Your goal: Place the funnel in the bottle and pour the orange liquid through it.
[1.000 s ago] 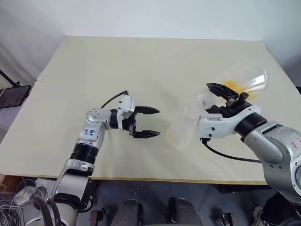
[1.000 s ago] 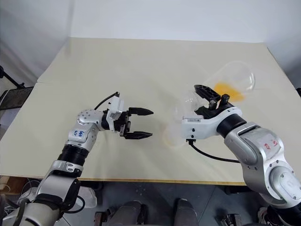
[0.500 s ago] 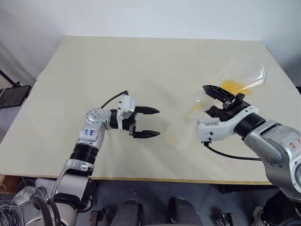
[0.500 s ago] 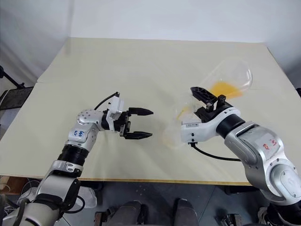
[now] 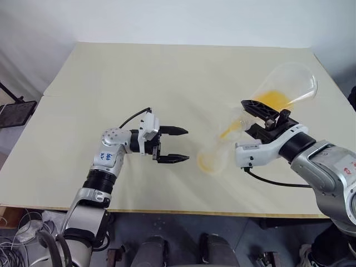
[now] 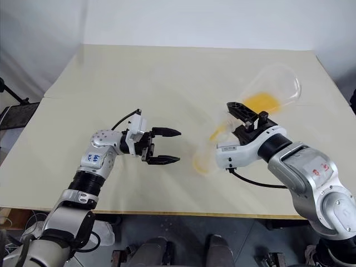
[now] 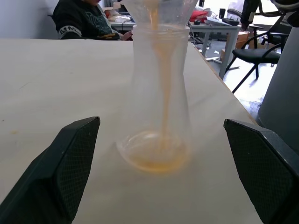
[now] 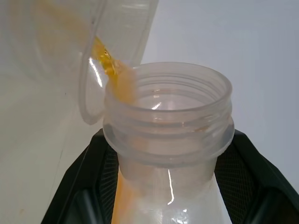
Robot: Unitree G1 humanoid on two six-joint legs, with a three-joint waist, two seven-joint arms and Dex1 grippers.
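R tool (image 5: 266, 118) clamped on tilted flask (image 5: 286, 83), orange liquid (image 5: 272, 100) streaming thru funnel (image 7: 161, 5) into bottle (image 7: 161, 93) upright on counter (image 5: 167, 78); L tool (image 5: 187, 144) wide apart beside it w/o touching: keep tilt slow, spout centred over rim.
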